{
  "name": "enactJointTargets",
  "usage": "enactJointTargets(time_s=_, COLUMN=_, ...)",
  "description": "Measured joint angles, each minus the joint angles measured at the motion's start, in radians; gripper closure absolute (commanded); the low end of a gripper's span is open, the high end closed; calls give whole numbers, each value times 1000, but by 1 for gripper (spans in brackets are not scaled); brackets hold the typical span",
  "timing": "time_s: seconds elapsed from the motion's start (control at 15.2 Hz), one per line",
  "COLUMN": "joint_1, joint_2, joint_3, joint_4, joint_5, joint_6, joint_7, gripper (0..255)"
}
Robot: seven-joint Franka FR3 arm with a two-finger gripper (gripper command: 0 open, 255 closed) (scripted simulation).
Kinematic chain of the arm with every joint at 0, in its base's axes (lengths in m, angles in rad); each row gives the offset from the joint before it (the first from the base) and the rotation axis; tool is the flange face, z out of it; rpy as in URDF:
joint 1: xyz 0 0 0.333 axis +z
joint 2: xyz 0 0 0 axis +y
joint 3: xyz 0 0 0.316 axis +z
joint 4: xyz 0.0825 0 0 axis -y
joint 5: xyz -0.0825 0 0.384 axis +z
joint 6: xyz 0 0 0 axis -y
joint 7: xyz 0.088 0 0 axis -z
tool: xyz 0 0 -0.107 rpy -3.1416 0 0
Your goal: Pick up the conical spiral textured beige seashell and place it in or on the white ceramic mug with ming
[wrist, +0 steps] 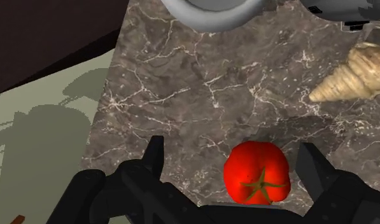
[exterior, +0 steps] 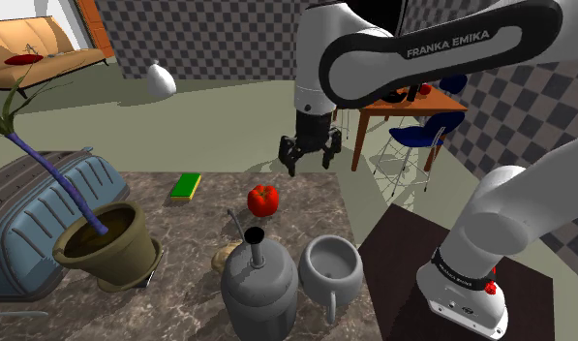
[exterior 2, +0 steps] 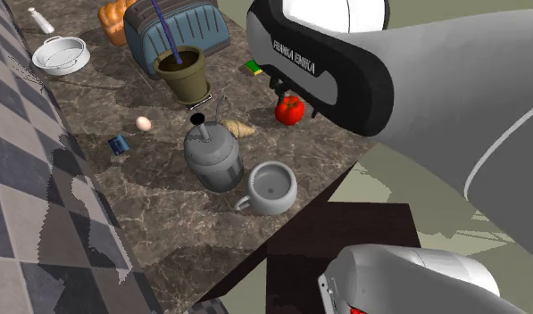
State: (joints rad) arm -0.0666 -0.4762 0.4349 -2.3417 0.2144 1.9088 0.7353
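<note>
The black gripper (exterior: 311,163) hangs in the air above the far end of the marble counter (exterior: 185,232), its fingers spread wide and clasping nothing. From the camera on the hand, a red tomato (wrist: 257,173) sits on the stone below, framed between the two fingers (wrist: 155,156) but untouched by them.

The beige spiral seashell (wrist: 351,76) lies on its side on the counter, apart from the tomato and just beside a grey metal jug (exterior 2: 212,153) with a black spout. In the shoulder view the shell (exterior: 223,258) peeks out from behind that jug.

The mug (exterior: 331,268), drawn grey, stands upright next to the jug near the counter's edge. A potted plant (exterior: 110,242) and a green sponge (exterior: 186,185) sit farther along.
</note>
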Motion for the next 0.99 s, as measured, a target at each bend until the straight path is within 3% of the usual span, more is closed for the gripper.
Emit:
enactJointTargets(time_s=0.46, joint_1=-40, joint_2=267, joint_3=156, joint_4=107, joint_5=-30, joint_6=91, joint_7=340, gripper=0)
enactJointTargets(time_s=0.73, joint_1=-44, joint_2=464, joint_3=215, joint_4=204, joint_5=-104, joint_6=137, joint_7=552, gripper=0)
enactJointTargets(time_s=0.99, joint_1=-7, joint_2=675, joint_3=217, joint_4=321, joint_5=-199, joint_6=170, joint_7=753, gripper=0)
